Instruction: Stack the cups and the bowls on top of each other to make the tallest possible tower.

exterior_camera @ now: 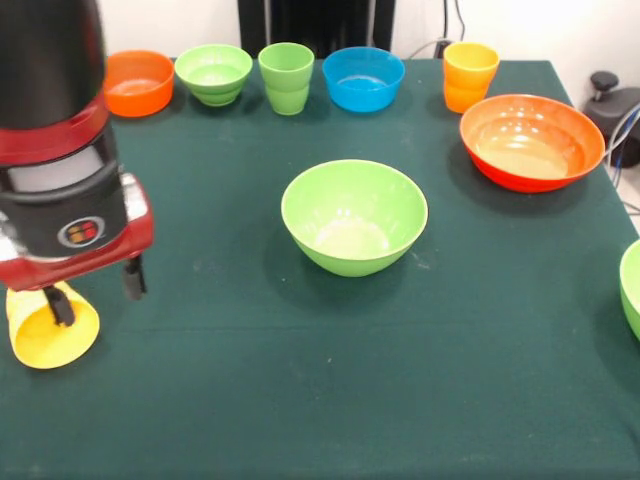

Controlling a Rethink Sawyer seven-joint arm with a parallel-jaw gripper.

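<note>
The yellow cup lies on its side at the left edge of the table, mouth toward the camera. My gripper hangs right over it and is open. One finger reaches into the cup's mouth, while the other stands apart to the right. A large light green bowl sits upright mid-table, and an orange-red bowl is at the right. Along the far edge stand a small orange bowl, a small light green bowl, a light green cup, a small blue bowl and an orange-yellow cup.
Another light green bowl is cut off by the right edge. The dark green tablecloth covers the table. A black device with cables sits off the table's far right corner.
</note>
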